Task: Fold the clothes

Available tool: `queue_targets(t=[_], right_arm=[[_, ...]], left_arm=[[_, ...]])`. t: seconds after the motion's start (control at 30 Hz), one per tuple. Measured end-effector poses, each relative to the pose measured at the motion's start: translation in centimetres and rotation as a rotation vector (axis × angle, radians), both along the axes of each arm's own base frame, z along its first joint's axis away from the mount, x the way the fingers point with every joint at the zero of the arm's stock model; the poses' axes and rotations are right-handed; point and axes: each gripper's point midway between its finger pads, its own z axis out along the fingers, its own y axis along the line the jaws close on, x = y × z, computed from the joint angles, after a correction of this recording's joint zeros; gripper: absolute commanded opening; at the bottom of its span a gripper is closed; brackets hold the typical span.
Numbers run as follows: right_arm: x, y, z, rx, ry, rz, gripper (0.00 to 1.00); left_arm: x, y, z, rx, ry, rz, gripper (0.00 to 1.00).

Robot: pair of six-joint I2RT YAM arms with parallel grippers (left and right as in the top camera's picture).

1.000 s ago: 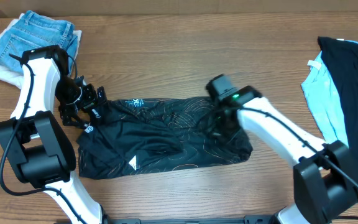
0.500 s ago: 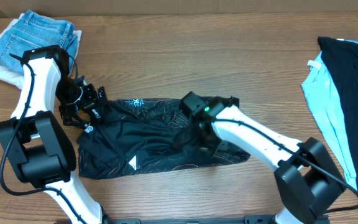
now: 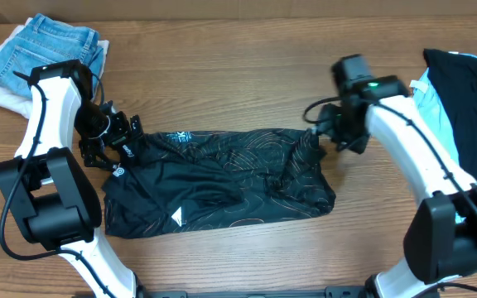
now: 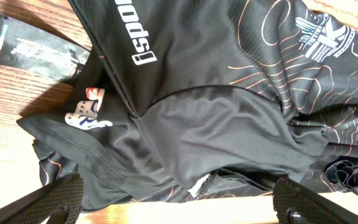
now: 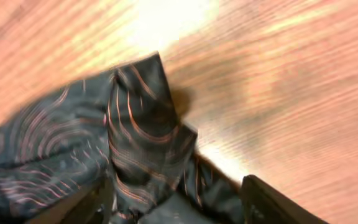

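The black jersey (image 3: 222, 182) with thin orange contour lines lies crumpled across the middle of the table. In the left wrist view its white lettering (image 4: 135, 46) and a small logo (image 4: 86, 116) show. My left gripper (image 3: 128, 142) hovers over the jersey's left end, open, its fingers (image 4: 58, 199) wide apart above the cloth with nothing between them. At the jersey's upper right corner (image 5: 145, 118) is my right gripper (image 3: 325, 136), open. The blurred right wrist view shows a bunched bit of cloth (image 5: 166, 186) lying loose between its spread jaws.
Blue jeans (image 3: 52, 45) lie on a white cloth at the back left corner. A plain black garment (image 3: 470, 108) lies over a light blue one (image 3: 425, 116) at the right edge. The wooden table (image 3: 247, 83) shows behind the jersey.
My right gripper went from the jersey's middle out to its upper right corner and its jaws spread apart. The cloth there is still bunched. The left arm has not moved.
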Motion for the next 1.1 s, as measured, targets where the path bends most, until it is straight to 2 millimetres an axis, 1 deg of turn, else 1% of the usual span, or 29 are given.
queue_targets(t=[0.07,0.13,0.2,0.3,0.37,0.4,0.43,0.5,0.63,0.73,0.87,1.1], right_arm=[[-0.1,-0.8,-1.0,0.039,0.017,0.004,0.66],[-0.3,-1.0,-2.2,0.074,0.025,0.025,0.65],[-0.5,-0.6,-3.5,0.107,0.032,0.060,0.65],[-1.0,0.5,-5.4,0.169,0.034,0.109,0.64],[-1.2,1.1,-6.0,0.201,0.030,0.132,0.61],[-1.3,1.5,-6.2,0.224,0.024,0.146,0.58],[-1.4,2.0,-6.5,0.253,0.017,0.162,0.50],[-1.7,2.5,-6.9,0.288,0.014,0.175,0.41],[-2.3,2.9,-7.4,0.317,0.023,0.188,0.19],[-1.9,3.2,-7.3,0.328,0.005,0.190,0.04],[-1.0,3.5,-7.1,0.345,-0.027,0.175,0.04],[-0.9,4.9,-6.2,0.439,-0.033,0.175,0.04]], left_arm=[[0.0,0.0,0.0,0.000,0.000,0.000,1.00],[0.0,0.0,0.0,0.000,0.000,0.000,1.00],[0.0,0.0,0.0,0.000,0.000,0.000,1.00],[0.0,0.0,0.0,0.000,0.000,0.000,1.00],[0.0,0.0,0.0,0.000,0.000,0.000,1.00],[0.0,0.0,0.0,0.000,0.000,0.000,1.00],[0.0,0.0,0.0,0.000,0.000,0.000,1.00],[0.0,0.0,0.0,0.000,0.000,0.000,1.00],[0.0,0.0,0.0,0.000,0.000,0.000,1.00],[0.0,0.0,0.0,0.000,0.000,0.000,1.00],[0.0,0.0,0.0,0.000,0.000,0.000,1.00],[0.0,0.0,0.0,0.000,0.000,0.000,1.00]])
